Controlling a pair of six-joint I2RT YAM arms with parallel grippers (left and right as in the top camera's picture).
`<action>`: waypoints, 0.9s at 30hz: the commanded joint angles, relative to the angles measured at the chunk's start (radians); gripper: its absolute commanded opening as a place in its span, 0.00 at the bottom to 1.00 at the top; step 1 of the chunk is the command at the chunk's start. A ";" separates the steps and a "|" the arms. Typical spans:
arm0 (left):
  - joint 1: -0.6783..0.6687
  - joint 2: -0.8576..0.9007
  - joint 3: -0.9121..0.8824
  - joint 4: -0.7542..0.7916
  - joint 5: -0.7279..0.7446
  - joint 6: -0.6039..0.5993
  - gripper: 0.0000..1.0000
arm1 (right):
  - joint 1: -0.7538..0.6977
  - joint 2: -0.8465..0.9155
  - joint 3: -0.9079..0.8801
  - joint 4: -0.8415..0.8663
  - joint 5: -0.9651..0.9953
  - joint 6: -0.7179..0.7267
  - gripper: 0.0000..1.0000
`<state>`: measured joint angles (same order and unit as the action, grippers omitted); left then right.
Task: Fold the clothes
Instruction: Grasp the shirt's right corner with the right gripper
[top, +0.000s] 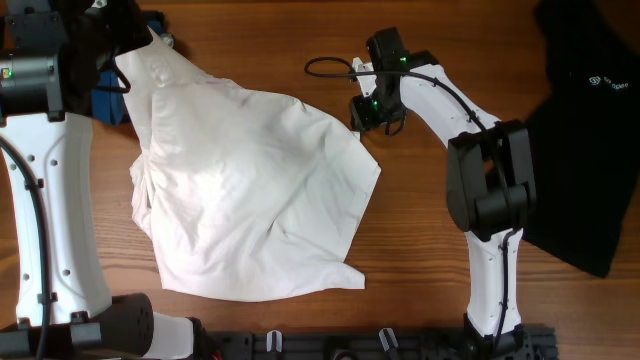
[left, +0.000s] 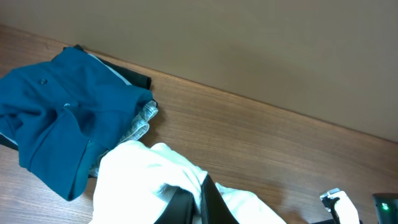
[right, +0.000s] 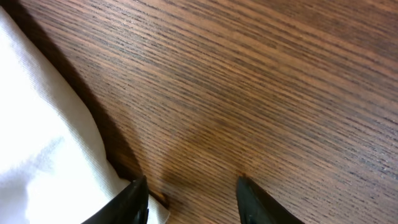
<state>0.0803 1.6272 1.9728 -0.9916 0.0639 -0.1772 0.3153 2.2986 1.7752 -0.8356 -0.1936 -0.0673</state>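
Note:
The white T-shirt lies crumpled across the middle of the wooden table, its print hidden. My left gripper is shut on a fold of the white T-shirt at its far left corner, near the table's back edge. My right gripper is open and empty, low over the bare wood just right of the shirt's upper right edge. In the right wrist view its fingers straddle bare wood, with the shirt's edge touching the left finger.
A black garment with a small light logo lies at the right. Blue and grey garments are piled at the back left. A black cable loops behind the right wrist.

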 joint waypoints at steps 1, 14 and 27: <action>-0.005 0.010 0.010 0.002 -0.009 0.013 0.04 | 0.015 0.035 -0.004 -0.027 0.014 0.016 0.43; -0.005 0.010 0.010 -0.013 -0.009 0.013 0.04 | 0.087 0.035 -0.004 -0.097 -0.003 -0.006 0.43; -0.005 0.010 0.010 -0.014 -0.044 0.017 0.04 | -0.050 -0.035 0.026 -0.071 0.031 0.041 0.05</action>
<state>0.0803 1.6272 1.9728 -1.0107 0.0605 -0.1772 0.3576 2.2772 1.7348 -0.8783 -0.2047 -0.0376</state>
